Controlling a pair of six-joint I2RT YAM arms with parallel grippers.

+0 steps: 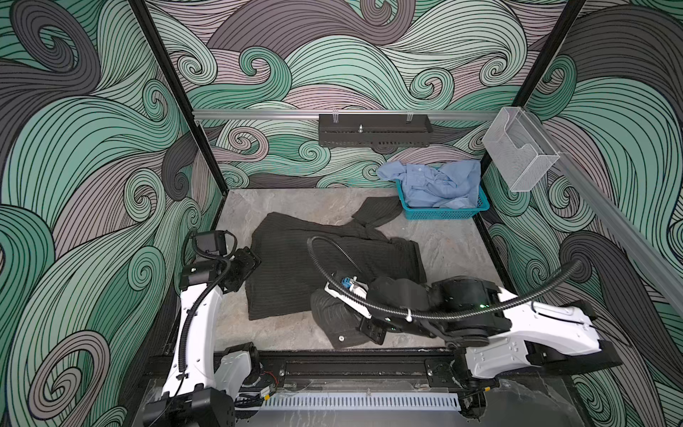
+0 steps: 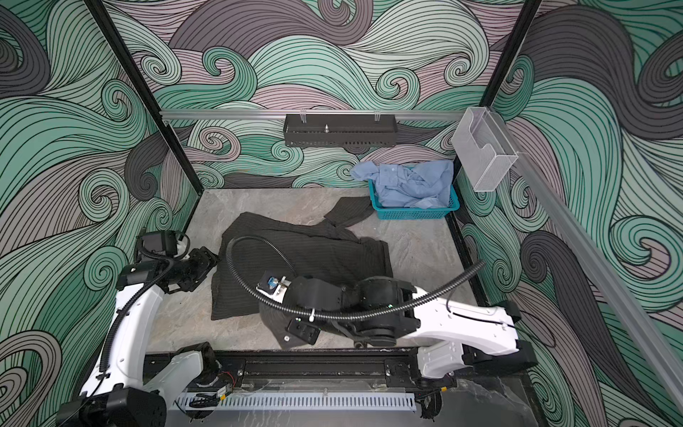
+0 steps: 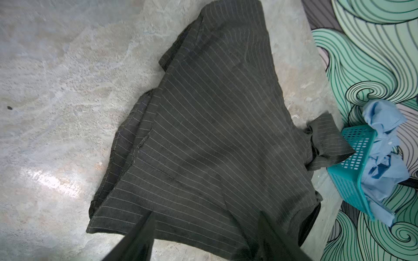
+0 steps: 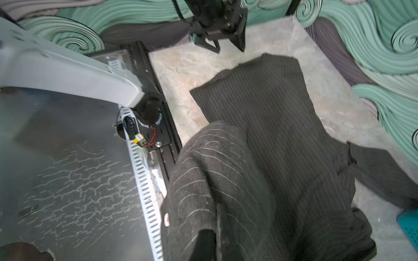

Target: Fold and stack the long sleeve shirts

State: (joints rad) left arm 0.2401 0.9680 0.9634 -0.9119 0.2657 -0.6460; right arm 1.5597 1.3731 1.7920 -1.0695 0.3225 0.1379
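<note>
Position of the charcoal pinstriped shirt [image 1: 325,266]: spread on the grey bench [image 1: 454,251] near its middle, with one sleeve running toward the far right corner and ending just beside the teal mesh basket [image 1: 443,213]. The basket holds the crumpled light blue shirt [image 1: 439,185], part of which hangs over the rim against the rear wall. Both top views alone show the black tray [image 1: 375,135] on the rear rail and the white mesh holder [image 1: 519,155] on the right wall. Both wrist views show the thin light stripes sharply, and the left one alone shows the hem layers at the shirt's edge. The right wrist view alone shows the left tool [image 4: 228,46] from the front: its jaws stand wide apart with nothing between them, above the bench just beside the shirt's left edge. The right tool [image 4: 210,237] is closed on a bunched fold of the charcoal pinstriped shirt at the near edge of the bench, and cloth drapes over it. The same view shows the slotted white cable duct [image 4: 144,192] and a small white spot with a red mark [image 4: 167,218] on the cloth edge, too small to read.
</note>
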